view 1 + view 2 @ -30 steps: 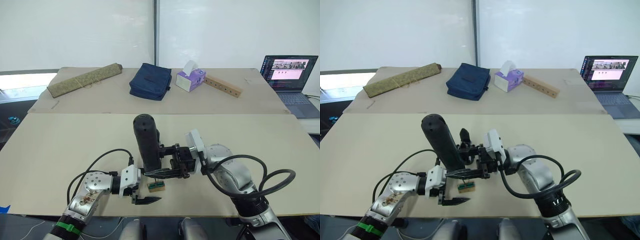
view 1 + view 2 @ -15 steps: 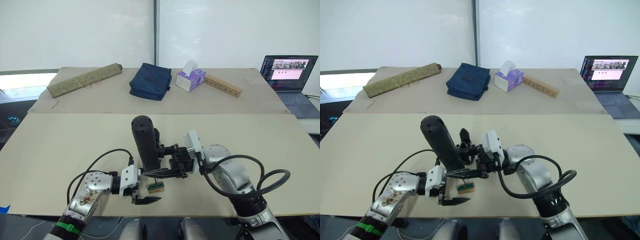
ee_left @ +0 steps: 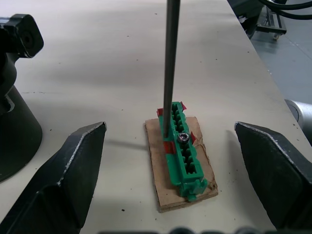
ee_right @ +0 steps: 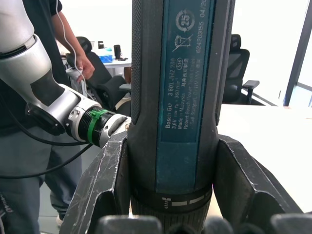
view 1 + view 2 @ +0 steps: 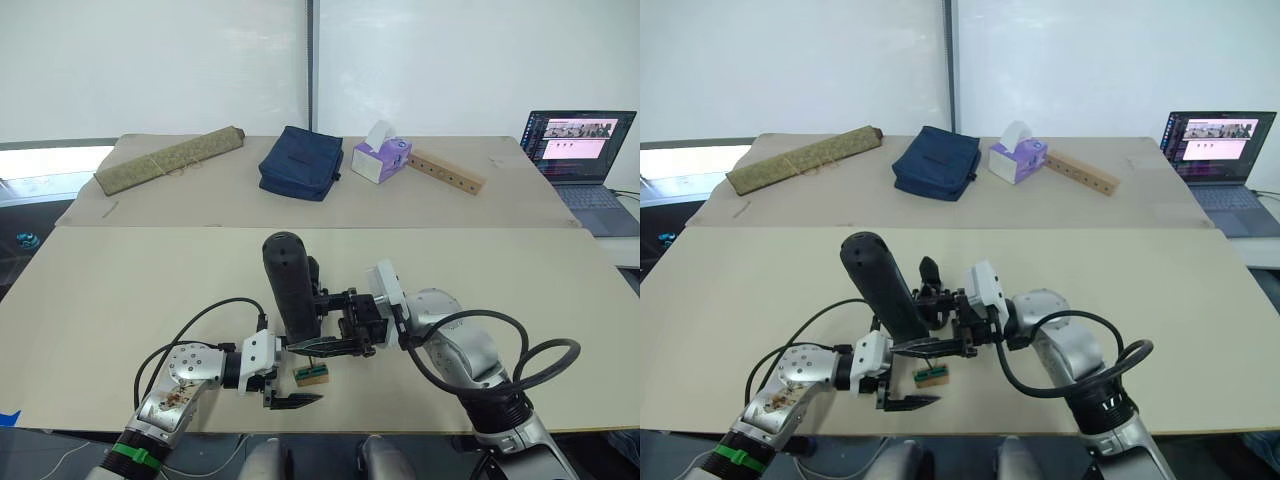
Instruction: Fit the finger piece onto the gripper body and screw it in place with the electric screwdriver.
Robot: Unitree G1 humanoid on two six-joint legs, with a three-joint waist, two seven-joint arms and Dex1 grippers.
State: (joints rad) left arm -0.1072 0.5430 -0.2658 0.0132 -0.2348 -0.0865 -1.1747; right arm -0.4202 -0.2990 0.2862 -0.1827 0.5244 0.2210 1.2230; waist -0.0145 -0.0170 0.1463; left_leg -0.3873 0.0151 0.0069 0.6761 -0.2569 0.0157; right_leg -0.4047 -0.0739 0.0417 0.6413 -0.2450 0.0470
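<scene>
Your right hand point(image 5: 335, 345) is clamped around the electric screwdriver point(image 5: 291, 285), its two black fingers pressed against either side of the thick barrel. In the right wrist view the blue label on the screwdriver reads "BOSCH GO", with "3,6V", "3 601 JH2 200" and "Made in Malaysia" in small print beneath, plus a crossed-out bin symbol and a round recycling mark. The housing is smooth dark plastic with a ribbed black grip strip along one edge and a ringed collar with white tick marks.

The thin metal bit point(image 3: 170, 68) comes straight down onto a green plastic block point(image 3: 183, 148), which has a row of square pockets and a small silver screw point(image 3: 183, 138) seated in one of them. The block sits on a scrap of brown cardboard point(image 3: 165, 195) held by red tape, flat on the pale beige counter point(image 5: 120, 290).

Your left hand point(image 5: 290, 392) rests low near the counter's front edge, its fingers point(image 3: 63, 180) spread wide on either side of the block without touching it.

One finger of your right hand stands just behind the screwdriver, black and pointed. At the far side lie a purple tissue box point(image 5: 380, 158), a navy fabric pouch point(image 5: 298, 162), a tan wooden bar with holes point(image 5: 446, 172) and an open laptop point(image 5: 585, 155).
</scene>
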